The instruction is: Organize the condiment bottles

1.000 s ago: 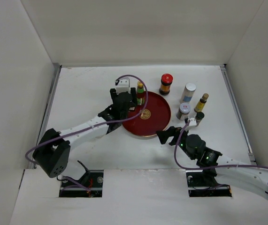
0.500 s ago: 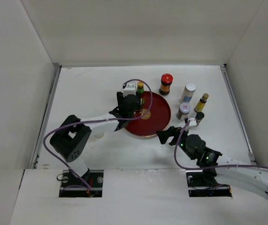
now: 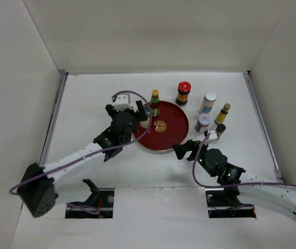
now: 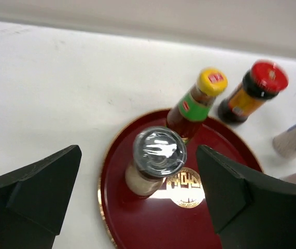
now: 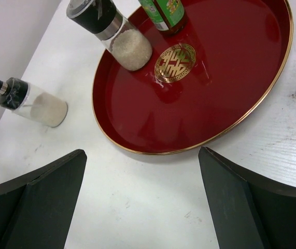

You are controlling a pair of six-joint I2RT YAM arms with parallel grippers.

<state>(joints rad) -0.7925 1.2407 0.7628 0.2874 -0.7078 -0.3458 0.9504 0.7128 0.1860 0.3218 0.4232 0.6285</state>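
The left end effector (image 4: 138, 158) hung released, its fingers wide apart on either side of a silver-lidded jar (image 4: 158, 155) without touching it. That jar stood upright on the round red tray (image 4: 132, 223), just in front of a yellow-capped bottle (image 4: 197, 101); from above, the arm hid most of the jar. The right end effector (image 5: 142, 154) was likewise spread wide and empty over the surface (image 5: 153, 207) by the tray's near rim. Its view cut off the yellow-capped bottle's upper part and showed a black-capped shaker (image 5: 31, 104) off the tray, which I could not find overhead. Beyond the tray stood a red-lidded jar (image 3: 183, 92), a white shaker (image 3: 208, 102), a slim brown bottle (image 3: 222, 112), a grey-lidded jar (image 3: 202, 122) and a small dark-capped bottle (image 3: 220, 129), its label too small to read.
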